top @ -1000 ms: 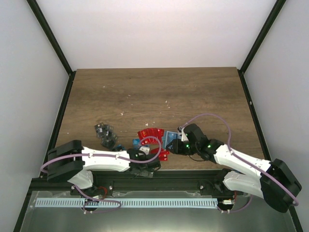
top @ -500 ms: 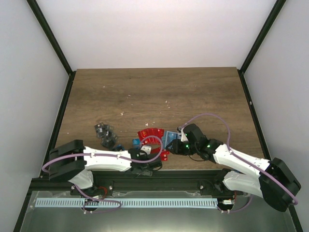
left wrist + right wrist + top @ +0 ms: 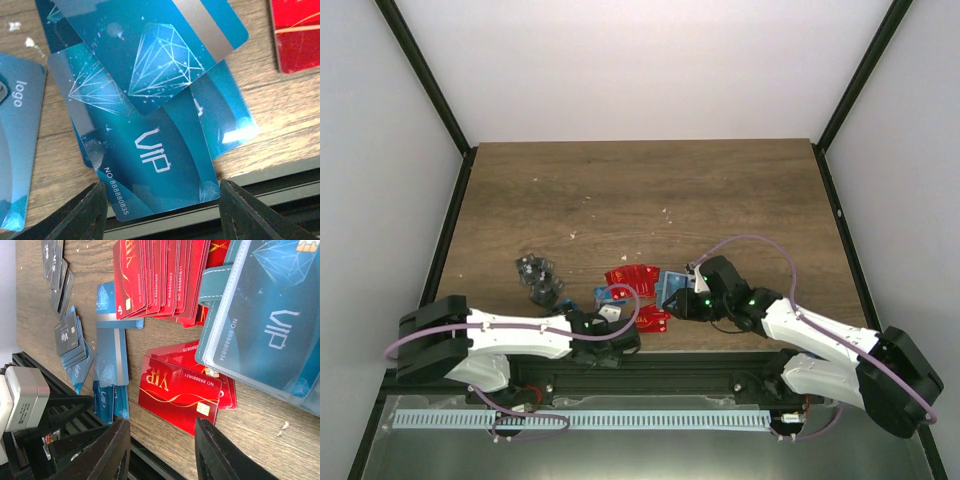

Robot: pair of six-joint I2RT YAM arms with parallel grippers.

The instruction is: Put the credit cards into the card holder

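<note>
Credit cards lie near the table's front edge: a red fan, loose red ones and a blue pile. One blue VIP card juts over the edge. My left gripper has closed across its short width, one finger on each side edge. The teal card holder lies beside the red fan, a blue card showing in its clear sleeve. My right gripper hangs open just above a loose red card, nothing between its fingers.
Dark patterned cards lie scattered at the left. The black rail of the table's front edge runs right under my left fingers. Bare wood stretches behind the cards to the back wall.
My left arm has drawn back toward the left and its jaws have narrowed from wide open onto the blue card. The right arm has not moved.
</note>
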